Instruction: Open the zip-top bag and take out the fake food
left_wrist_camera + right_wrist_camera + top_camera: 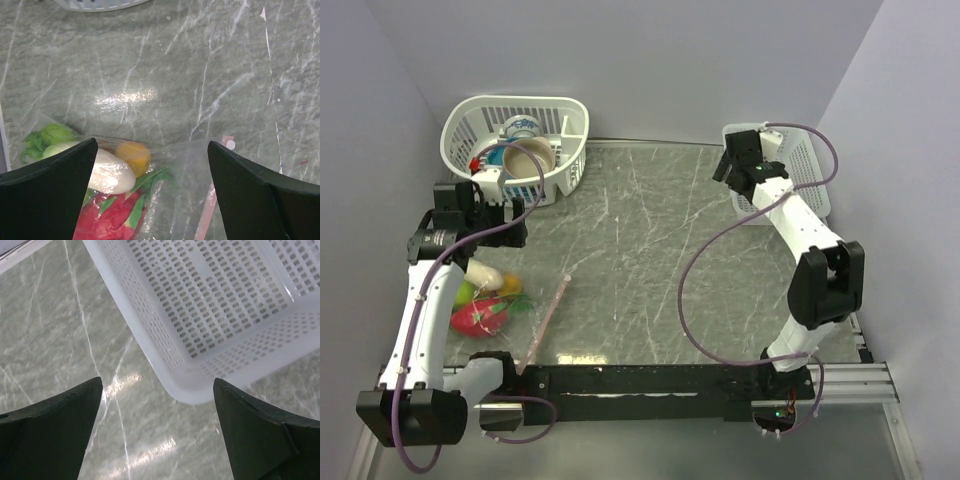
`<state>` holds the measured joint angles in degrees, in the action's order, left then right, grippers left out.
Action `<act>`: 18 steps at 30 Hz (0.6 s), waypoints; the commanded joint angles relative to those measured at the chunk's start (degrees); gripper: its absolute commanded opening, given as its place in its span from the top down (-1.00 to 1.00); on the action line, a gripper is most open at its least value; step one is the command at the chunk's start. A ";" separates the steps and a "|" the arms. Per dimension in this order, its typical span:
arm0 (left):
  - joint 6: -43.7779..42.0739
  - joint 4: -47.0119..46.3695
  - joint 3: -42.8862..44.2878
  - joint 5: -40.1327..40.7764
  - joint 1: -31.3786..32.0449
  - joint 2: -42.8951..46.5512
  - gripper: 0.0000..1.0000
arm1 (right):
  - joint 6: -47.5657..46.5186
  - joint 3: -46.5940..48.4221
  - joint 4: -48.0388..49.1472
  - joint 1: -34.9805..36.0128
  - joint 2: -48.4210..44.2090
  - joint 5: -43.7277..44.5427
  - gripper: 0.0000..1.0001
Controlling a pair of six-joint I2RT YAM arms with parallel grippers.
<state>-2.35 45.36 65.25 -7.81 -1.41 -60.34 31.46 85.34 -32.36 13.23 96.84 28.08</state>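
Note:
The zip-top bag [525,310] lies flat at the table's left, its pale pink zipper strip [546,318] running diagonally along its right edge. Inside it is the fake food: a pink-red dragon fruit [112,215], a white oblong [112,172], an orange piece [134,156] and a green one [55,134]. My left gripper [152,145] hangs open above the bag [190,190], its fingers either side of the food and touching nothing; in the top view it [505,218] is just beyond the bag. My right gripper [157,382] is open and empty at the far right.
A white mesh basket [515,103] with bowls and a cup [527,160] stands at the back left, close behind my left gripper. A second white mesh basket [220,315] stands at the back right, just past my right gripper. Walls close in on three sides.

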 commanded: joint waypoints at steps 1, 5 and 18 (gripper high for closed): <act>-3.01 -2.30 -2.85 -3.26 0.09 1.80 -0.99 | -4.03 4.04 7.30 0.21 4.05 5.05 -1.00; -4.15 -3.00 -4.52 -2.56 0.18 2.33 -0.99 | -7.11 4.13 9.68 0.13 9.49 7.95 -1.00; -5.03 -3.62 -4.17 -0.45 0.18 3.38 -0.99 | 0.17 -4.30 8.80 6.36 8.02 5.50 -0.72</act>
<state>-6.85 43.90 60.31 -8.99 -1.39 -57.45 27.55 84.40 -24.27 15.49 109.49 33.01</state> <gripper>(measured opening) 0.994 0.898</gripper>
